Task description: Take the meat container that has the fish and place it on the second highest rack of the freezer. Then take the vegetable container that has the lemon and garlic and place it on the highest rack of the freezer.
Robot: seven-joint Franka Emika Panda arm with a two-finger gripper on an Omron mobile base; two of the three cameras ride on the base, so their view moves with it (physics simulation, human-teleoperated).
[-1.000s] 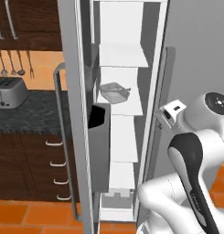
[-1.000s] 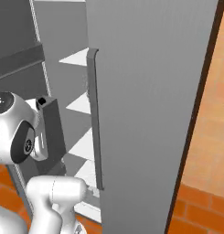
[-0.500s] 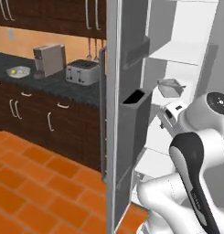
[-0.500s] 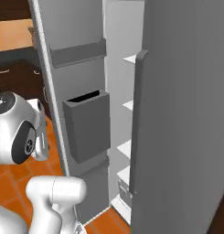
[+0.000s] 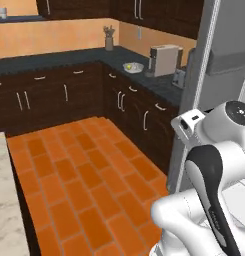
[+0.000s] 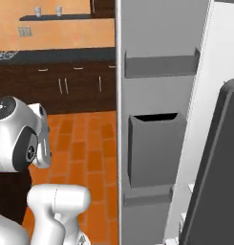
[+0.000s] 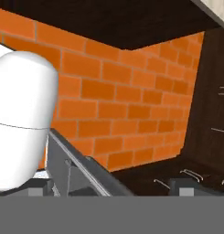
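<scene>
Left base view shows the shallow light-grey vegetable container with rounded corners (image 5: 136, 68) sitting far off on the dark kitchen counter (image 5: 84, 56), just beside a pale boxy machine (image 5: 163, 59); a small bright yellow lemon (image 5: 129, 65) lies in it; the garlic is too small to make out. The tray looks light and stiff, with a thin hard rim; a pinch on one rim edge seems the best hold, kept level so the round lemon does not roll out. It looks a bit wider along the counter than across it, but it is too small to be sure which way its long side points. Hand view shows the gripper (image 7: 111, 189) spread wide with nothing between its tips, looking at orange bricks. Right base view shows the grey freezer door (image 6: 156, 43) standing open.
</scene>
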